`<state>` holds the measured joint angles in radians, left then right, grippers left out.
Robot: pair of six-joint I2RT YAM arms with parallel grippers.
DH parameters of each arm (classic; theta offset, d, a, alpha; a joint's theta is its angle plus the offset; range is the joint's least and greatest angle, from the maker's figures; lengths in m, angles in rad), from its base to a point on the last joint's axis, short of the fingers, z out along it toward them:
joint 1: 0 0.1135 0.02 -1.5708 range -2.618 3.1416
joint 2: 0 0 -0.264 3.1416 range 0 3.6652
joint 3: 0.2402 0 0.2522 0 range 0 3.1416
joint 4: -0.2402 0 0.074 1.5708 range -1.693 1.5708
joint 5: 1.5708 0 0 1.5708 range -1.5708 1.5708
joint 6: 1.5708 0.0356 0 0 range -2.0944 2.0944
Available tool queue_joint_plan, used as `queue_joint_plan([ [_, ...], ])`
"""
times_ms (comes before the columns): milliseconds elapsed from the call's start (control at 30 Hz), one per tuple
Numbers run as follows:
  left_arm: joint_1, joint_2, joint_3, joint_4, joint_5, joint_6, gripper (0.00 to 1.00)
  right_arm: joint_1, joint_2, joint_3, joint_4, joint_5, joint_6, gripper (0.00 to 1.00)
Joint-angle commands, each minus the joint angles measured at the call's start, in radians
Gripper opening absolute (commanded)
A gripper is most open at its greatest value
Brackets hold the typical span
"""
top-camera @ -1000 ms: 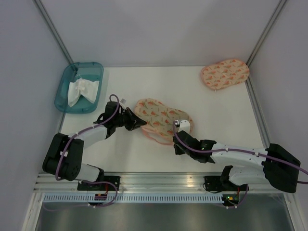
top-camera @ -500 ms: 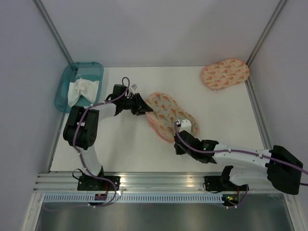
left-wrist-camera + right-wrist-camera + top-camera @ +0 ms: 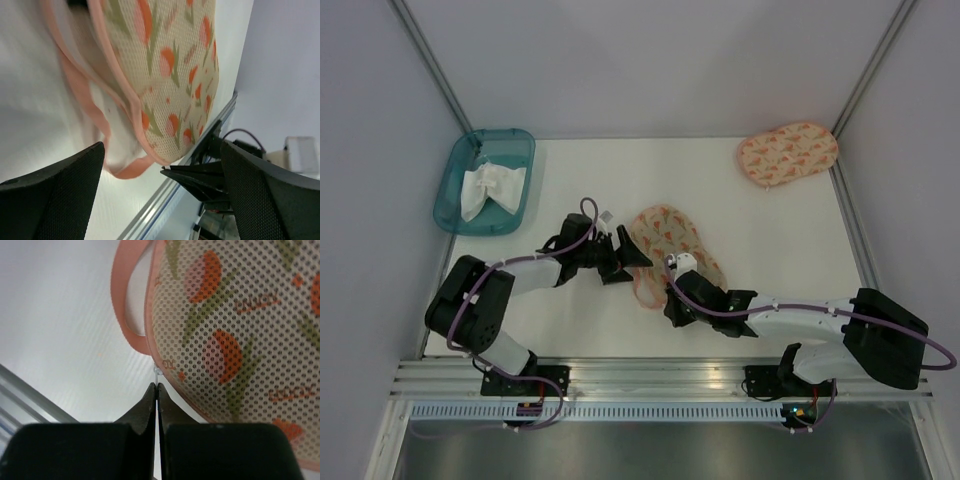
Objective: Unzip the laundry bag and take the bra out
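Note:
The laundry bag [image 3: 672,238], peach mesh with an orange-red print, lies mid-table. My right gripper [image 3: 670,292] is at its near edge. In the right wrist view that gripper [image 3: 157,386] is shut on the small silver zipper pull [image 3: 157,374] at the bag's rim [image 3: 235,325]. My left gripper [image 3: 631,257] stands open just left of the bag. In the left wrist view the left gripper [image 3: 160,192] holds nothing, and the bag's partly opened edge [image 3: 165,70] with its pink binding is just ahead. The bra is hidden.
A second peach pouch [image 3: 787,153] lies at the back right corner. A teal bin [image 3: 510,143] holding a white cloth [image 3: 488,188] stands at the back left. The aluminium rail [image 3: 660,375] runs along the near edge.
My left gripper was shut at the bag's left edge, lifted and swung it, then opened and let go. The bag turned more upright on the table. My right gripper stayed shut and shifted left.

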<state>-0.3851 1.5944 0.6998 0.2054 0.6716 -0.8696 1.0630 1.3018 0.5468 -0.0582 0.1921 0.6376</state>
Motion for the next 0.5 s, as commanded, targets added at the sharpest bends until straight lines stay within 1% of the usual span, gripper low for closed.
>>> queue_joint_plan([
  [0,-0.109,-0.074,-0.112,0.121,-0.072,-0.124,1.0,0.003,0.023,0.048,0.187,-0.124,-0.044,0.0],
  [33,-0.147,-0.079,-0.129,0.141,-0.076,-0.165,0.99,0.003,0.03,0.054,0.202,-0.143,-0.052,0.0],
  [67,-0.162,-0.083,-0.144,0.185,-0.087,-0.183,0.99,0.003,0.034,0.058,0.213,-0.157,-0.056,0.01],
  [167,-0.204,-0.076,-0.171,0.232,-0.107,-0.23,0.97,0.003,0.048,0.065,0.259,-0.187,-0.059,0.0],
  [200,-0.21,-0.064,-0.178,0.251,-0.109,-0.241,0.97,0.003,0.053,0.064,0.279,-0.222,-0.059,0.0],
  [267,-0.227,-0.051,-0.177,0.269,-0.11,-0.261,0.91,0.003,0.054,0.059,0.294,-0.233,-0.058,0.01],
  [300,-0.233,-0.039,-0.175,0.29,-0.113,-0.266,0.81,0.002,0.053,0.059,0.3,-0.238,-0.056,0.01],
  [333,-0.233,-0.036,-0.175,0.296,-0.118,-0.269,0.73,0.003,0.053,0.059,0.299,-0.238,-0.055,0.0],
  [367,-0.232,-0.03,-0.177,0.301,-0.125,-0.272,0.63,0.002,0.05,0.058,0.296,-0.237,-0.055,0.0],
  [400,-0.232,-0.028,-0.174,0.302,-0.13,-0.27,0.48,0.003,0.042,0.058,0.278,-0.234,-0.056,0.01],
  [433,-0.232,-0.025,-0.172,0.298,-0.135,-0.269,0.21,0.002,0.037,0.058,0.265,-0.218,-0.055,0.0],
  [467,-0.232,-0.024,-0.163,0.29,-0.141,-0.267,0.12,0.003,0.027,0.058,0.236,-0.212,-0.056,0.0],
])
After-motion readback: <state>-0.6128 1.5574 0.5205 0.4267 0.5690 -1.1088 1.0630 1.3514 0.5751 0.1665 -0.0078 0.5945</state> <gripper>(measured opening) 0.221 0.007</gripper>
